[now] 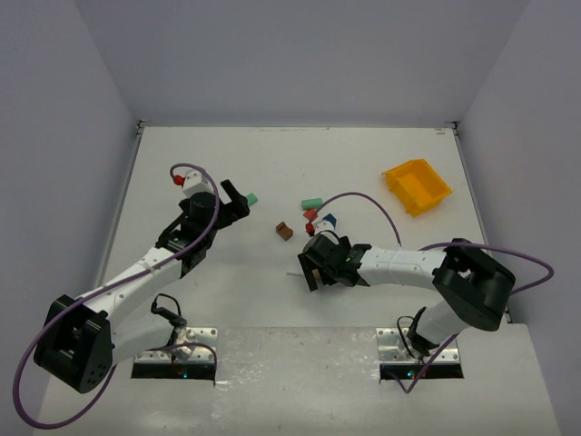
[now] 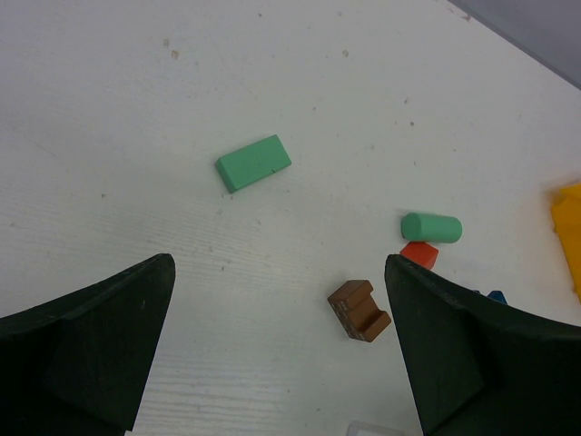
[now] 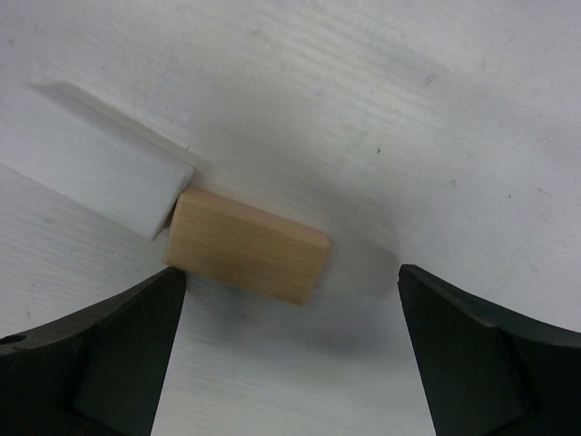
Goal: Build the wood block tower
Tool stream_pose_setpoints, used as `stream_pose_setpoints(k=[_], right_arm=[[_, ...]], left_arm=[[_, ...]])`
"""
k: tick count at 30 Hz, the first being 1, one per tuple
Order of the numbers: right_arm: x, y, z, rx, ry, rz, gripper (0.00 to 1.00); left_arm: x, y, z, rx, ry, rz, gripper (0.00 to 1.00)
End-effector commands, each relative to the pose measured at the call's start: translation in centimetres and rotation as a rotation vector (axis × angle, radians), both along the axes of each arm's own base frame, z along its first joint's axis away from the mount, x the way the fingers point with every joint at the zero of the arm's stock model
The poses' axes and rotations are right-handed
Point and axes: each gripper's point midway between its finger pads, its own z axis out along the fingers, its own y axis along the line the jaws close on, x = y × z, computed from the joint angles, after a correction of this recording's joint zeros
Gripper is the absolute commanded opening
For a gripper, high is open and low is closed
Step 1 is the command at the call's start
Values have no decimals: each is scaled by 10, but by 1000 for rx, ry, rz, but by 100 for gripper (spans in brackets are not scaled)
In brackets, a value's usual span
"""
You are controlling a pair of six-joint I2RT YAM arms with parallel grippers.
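Both hands are released, jaws wide, grasping nothing; the left hand (image 2: 277, 265) is hovering near a green block (image 2: 254, 163); the right hand (image 3: 290, 271) is down at the table, open jaws around a wood block (image 3: 245, 245) touching a white block (image 3: 100, 173); a brown block (image 2: 359, 310), red block (image 2: 418, 254), blue block (image 1: 329, 220) and green cylinder (image 2: 431, 227) are lying loose mid-table (image 1: 227, 154).

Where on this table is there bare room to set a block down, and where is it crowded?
Free: the far strip of table beyond the green block and left of the yellow bin. Crowded: centre, around the brown block.
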Motion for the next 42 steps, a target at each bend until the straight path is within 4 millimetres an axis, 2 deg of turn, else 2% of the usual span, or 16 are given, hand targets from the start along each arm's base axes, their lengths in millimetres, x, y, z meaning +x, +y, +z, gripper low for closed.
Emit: stream_pose_setpoints(k=[1, 6, 13, 17, 19, 22, 25, 27, 32, 38, 42], right_arm=[[34, 10, 30, 96, -165, -100, 99], [29, 9, 45, 148, -185, -83, 99], [21, 14, 45, 183, -160, -34, 99], [22, 11, 46, 166, -172, -30, 99], [23, 15, 49, 160, -194, 51, 99], [15, 28, 43, 142, -176, 263, 99], [20, 20, 35, 36, -198, 390, 98], [21, 16, 31, 23, -188, 419, 98], [11, 13, 18, 68, -135, 544, 96], [10, 28, 16, 156, -123, 676, 88], [10, 28, 8, 147, -101, 704, 76]], left_arm=[[6, -1, 10, -27, -40, 6, 100], [6, -1, 10, -28, -40, 5, 100], [6, -2, 10, -28, -39, -2, 100], [6, -2, 11, -30, -40, -2, 100], [6, -3, 10, -29, -39, -4, 100], [7, -3, 10, -30, -39, -7, 100], [7, -5, 10, -31, -39, -15, 100], [6, -5, 10, -31, -38, -16, 100], [7, -5, 11, -30, -43, -17, 100], [8, -7, 8, -26, -32, -24, 100], [8, -5, 9, -24, -37, -17, 100]])
